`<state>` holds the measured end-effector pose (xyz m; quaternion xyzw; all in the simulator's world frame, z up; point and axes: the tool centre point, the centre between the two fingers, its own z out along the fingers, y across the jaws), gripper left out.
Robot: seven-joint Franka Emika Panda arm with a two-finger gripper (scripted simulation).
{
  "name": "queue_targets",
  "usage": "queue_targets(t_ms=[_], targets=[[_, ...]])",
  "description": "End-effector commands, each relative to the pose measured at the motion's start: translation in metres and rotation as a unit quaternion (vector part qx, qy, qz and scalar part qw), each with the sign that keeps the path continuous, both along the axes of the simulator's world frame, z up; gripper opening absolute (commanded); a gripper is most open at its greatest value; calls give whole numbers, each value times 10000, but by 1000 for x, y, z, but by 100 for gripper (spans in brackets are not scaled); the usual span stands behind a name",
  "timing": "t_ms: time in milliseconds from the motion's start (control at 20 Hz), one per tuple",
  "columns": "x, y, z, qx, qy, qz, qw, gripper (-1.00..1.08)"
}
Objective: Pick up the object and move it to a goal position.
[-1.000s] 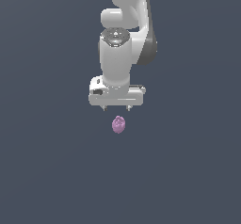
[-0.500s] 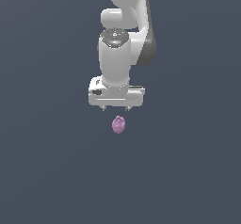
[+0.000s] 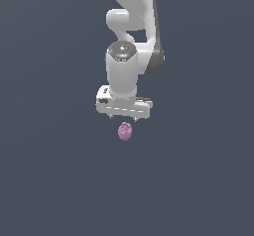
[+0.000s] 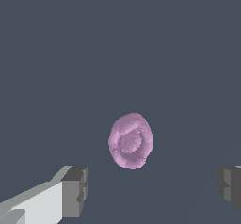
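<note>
The object, a small pinkish-purple lumpy blob (image 3: 125, 131), lies on the dark grey floor just below the white gripper (image 3: 124, 118) in the exterior view. In the wrist view the object (image 4: 130, 140) sits ahead of the gap between the two dark fingertips (image 4: 75, 191), which stand wide apart. The gripper (image 4: 150, 188) is open and empty. The object is narrower than the gap between the fingers.
The white arm (image 3: 133, 41) rises behind the gripper toward the top of the exterior view. The floor (image 3: 49, 180) is a plain dark grey surface all around.
The object looks the same as in the earlier frames; the arm has moved lower and the gripper has tilted slightly.
</note>
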<state>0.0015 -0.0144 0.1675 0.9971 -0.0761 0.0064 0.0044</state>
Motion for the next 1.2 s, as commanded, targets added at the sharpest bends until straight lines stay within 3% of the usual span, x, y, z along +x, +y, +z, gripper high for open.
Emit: queue_targets(t_ms=[0, 550, 1150], targets=[[-1, 2, -10, 16, 10, -280, 9996, 100], [-4, 6, -46, 54, 45, -1306, 9914, 100], [-6, 7, -57, 57, 54, -1504, 9886, 100]])
